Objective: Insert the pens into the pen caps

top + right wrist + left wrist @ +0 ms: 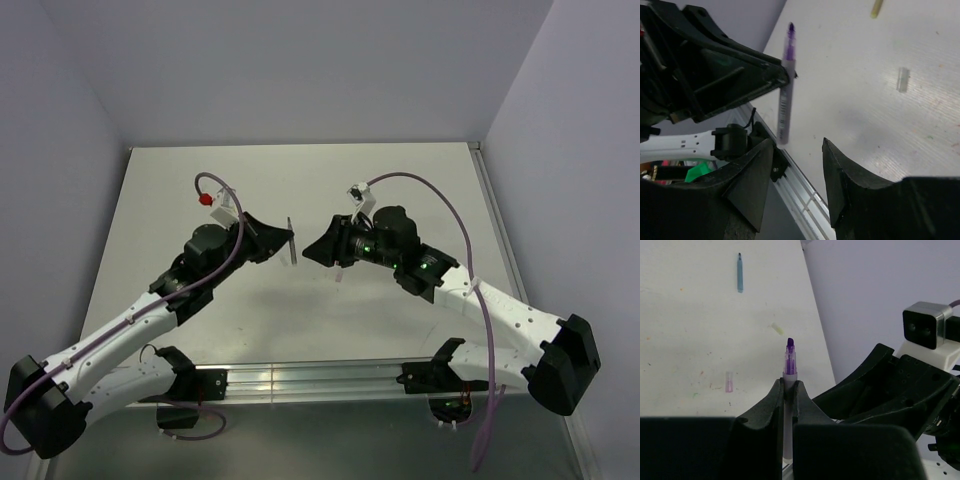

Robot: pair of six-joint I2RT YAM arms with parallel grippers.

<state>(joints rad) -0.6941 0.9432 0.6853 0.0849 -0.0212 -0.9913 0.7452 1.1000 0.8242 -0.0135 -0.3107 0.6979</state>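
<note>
The left pincer (788, 390) was clamped on the thin grey-purple pen (789, 360). It held the pen about level above the pale tabletop (690, 340), with the purple tip bare at the centre of the left wrist view. The right pincer (796, 145) stood with its fingers apart and nothing between them, near the pen's rear end. A tiny pale tube-stub cap (902, 79) lay on the tabletop at the right of the right wrist view, well apart from both pincers. A thin blue pen (740, 272) lay loose at the upper left of the left wrist view, with no cap on it. By that showing no pen was capped yet. One was in hand, its cap not picked up, and the other pens were untouched.
</note>
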